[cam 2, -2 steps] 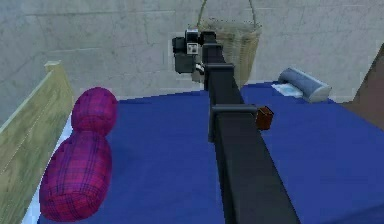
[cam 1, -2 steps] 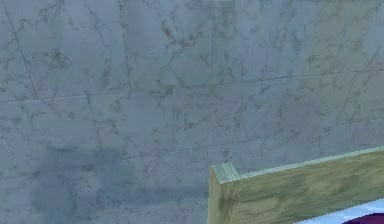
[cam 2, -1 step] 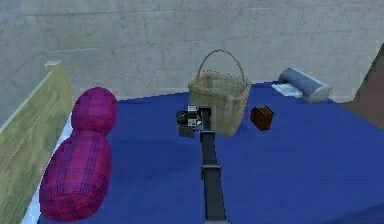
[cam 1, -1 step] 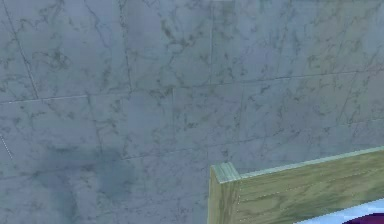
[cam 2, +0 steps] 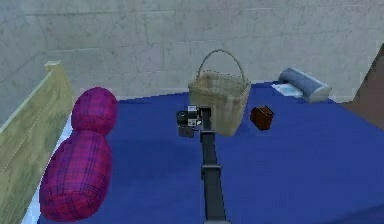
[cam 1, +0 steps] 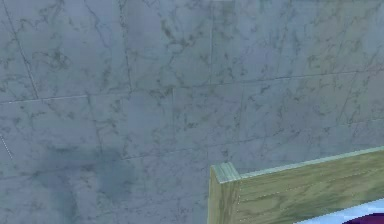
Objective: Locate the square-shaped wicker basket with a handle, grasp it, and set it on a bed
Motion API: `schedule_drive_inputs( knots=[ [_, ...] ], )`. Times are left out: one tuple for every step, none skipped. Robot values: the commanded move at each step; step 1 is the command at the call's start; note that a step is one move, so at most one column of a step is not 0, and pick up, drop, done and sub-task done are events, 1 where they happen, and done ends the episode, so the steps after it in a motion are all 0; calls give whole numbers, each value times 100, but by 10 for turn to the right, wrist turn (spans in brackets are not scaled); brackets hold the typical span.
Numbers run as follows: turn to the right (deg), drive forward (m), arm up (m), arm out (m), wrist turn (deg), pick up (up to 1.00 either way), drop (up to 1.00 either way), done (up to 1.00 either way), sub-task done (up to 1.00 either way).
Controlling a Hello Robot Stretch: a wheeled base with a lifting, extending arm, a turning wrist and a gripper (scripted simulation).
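Arm side view: the wicker basket point(cam 2: 221, 97), square, with its handle arched upright, stands on the bed point(cam 2: 290, 170) with the blue cover. The arm point(cam 2: 211, 175) reaches up from the bottom edge. The gripper point(cam 2: 186, 124) sits at the basket's lower left corner; contact cannot be told. Jaw state: cannot tell. Whether it holds anything: cannot tell. A small reddish-brown box point(cam 2: 262, 117) lies just right of the basket. Two plaid pillows point(cam 2: 84, 150) lie along the wooden headboard point(cam 2: 28, 130). Forward view: grey marbled wall point(cam 1: 150, 80).
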Motion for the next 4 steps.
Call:
schedule_drive_inputs(
  knots=[
    [0, 0, 0, 0, 0, 0, 100, 0, 0],
    [0, 0, 10, 0, 0, 0, 0, 0, 0],
    [0, 0, 0, -8, 0, 0, 0, 0, 0],
    [0, 0, 0, 0, 0, 0, 0, 100, 0]
  ],
)
